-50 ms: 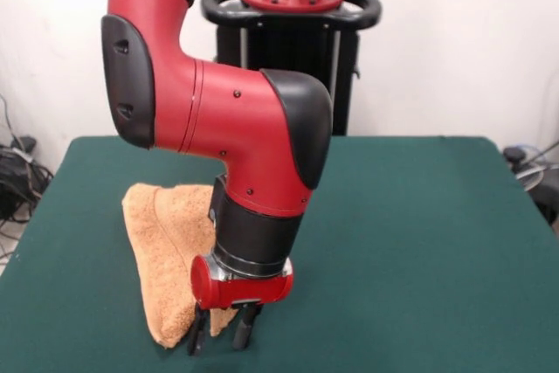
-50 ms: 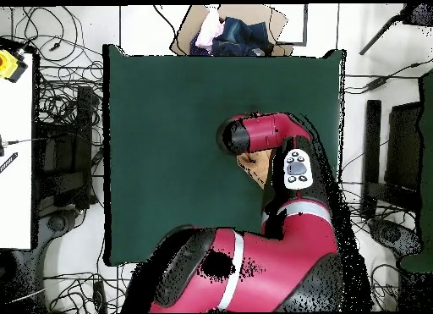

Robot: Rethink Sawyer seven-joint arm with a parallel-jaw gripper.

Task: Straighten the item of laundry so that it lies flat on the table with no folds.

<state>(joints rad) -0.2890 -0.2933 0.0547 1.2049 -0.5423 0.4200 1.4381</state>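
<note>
Count: one towel (image 1: 166, 246), one table (image 1: 419, 242), one arm (image 1: 236, 120), one gripper (image 1: 220, 331).

Front view: the towel lies in the lower left of the frame on the green table top. It is orange-tan terry cloth, bunched and folded, with a raised fold running down its length; it is not flat. Its lower end narrows to a rounded corner near the bottom edge of the frame. The arm comes down from the upper left and covers the towel's right side.

The gripper sits at the lower centre-left, directly at the towel's lower right edge. Two dark fingers (image 1: 246, 325) point down to the table with a visible gap between them; they stand apart. The left finger overlaps the towel's edge; whether any cloth is pinched cannot be told.

Overhead view: the arm hides nearly all of the towel (image 2: 251, 167); only a small tan patch shows beside the wrist, right of centre. The gripper itself is hidden there.
</note>
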